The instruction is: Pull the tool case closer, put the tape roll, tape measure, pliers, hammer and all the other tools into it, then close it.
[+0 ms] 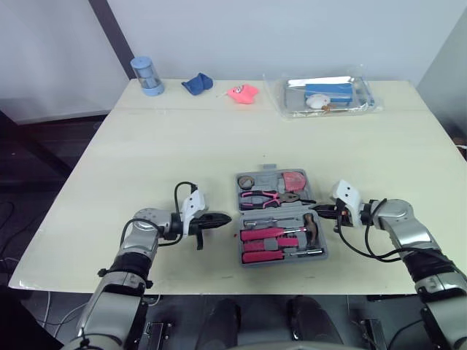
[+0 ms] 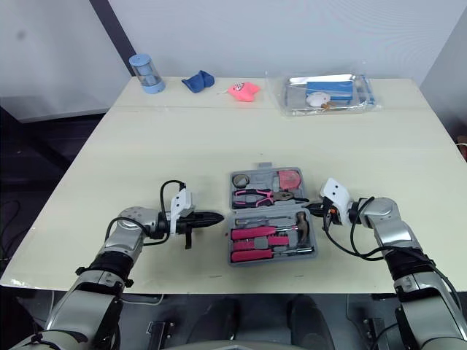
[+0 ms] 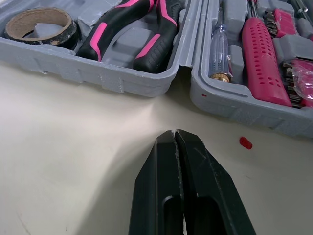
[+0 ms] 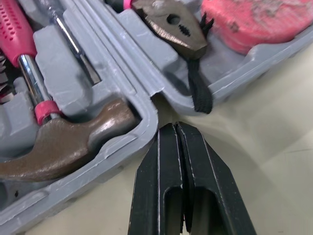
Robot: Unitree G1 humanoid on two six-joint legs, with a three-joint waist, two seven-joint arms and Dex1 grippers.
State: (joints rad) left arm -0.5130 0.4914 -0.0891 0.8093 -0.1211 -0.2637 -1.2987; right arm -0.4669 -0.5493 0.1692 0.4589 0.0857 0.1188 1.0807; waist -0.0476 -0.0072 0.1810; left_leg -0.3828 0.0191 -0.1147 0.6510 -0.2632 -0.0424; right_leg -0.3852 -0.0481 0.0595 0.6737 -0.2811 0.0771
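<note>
My two head eyes look forward and down over the table [image 1: 146,146] from well back. They share almost one scene, with the tool case [image 1: 281,216] at lower centre in both. My left wrist camera looks along my left gripper [image 3: 175,133], very close to the case's hinge gap. My right wrist camera looks along my right gripper [image 4: 176,125], just as near, at the opposite edge.

Cut off at the left wrist view's edge: the jaw end of the pliers [image 3: 156,41], most of the tool case [image 3: 122,78]. Cut off in the right wrist view: the hammer [image 4: 68,144] handle, much of the tape measure [image 4: 254,22]. Too small to name: contents of the clear tray [image 1: 281,98] at the table [image 1: 182,146] far right corner, blue item [image 1: 197,84] and pink item [image 1: 242,92] along its far edge, red speck [image 3: 245,143] beside the case.
</note>
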